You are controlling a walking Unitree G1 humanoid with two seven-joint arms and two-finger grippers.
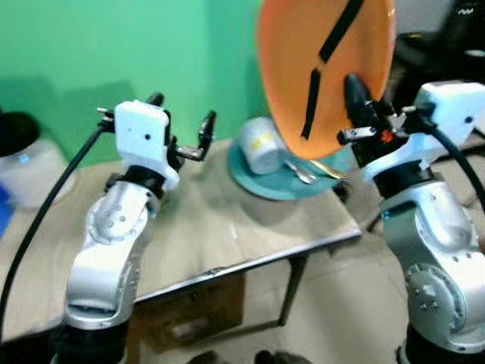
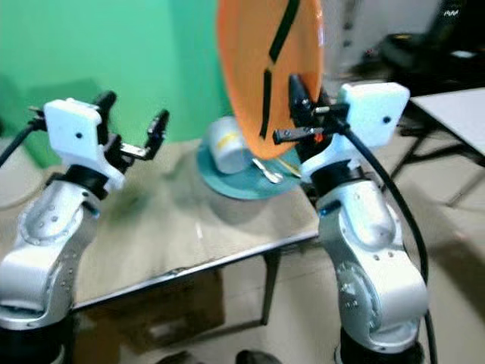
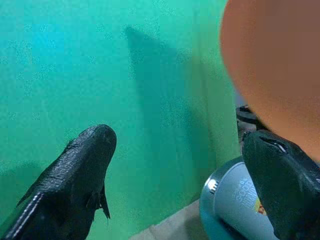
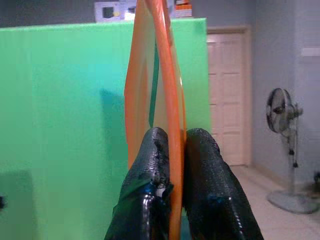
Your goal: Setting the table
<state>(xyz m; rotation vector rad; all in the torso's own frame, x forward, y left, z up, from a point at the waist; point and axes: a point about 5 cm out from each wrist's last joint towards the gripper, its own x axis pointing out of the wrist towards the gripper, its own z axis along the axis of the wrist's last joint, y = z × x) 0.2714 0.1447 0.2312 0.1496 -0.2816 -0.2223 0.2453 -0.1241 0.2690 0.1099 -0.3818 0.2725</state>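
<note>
right claw (image 4: 170, 150) clamped on orange plate (image 1: 326, 68) rim, plate upright above counter's (image 1: 227, 235) far right corner | left claw (image 1: 182, 125) spread wide, empty, above counter | teal plate (image 1: 284, 186) under orange plate

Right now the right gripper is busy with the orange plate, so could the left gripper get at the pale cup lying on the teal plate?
Probably yes. The left gripper is open and empty above the bare table, and nothing stands between it and the pale cup on the teal plate. The raised orange plate hangs close above, though.
</note>
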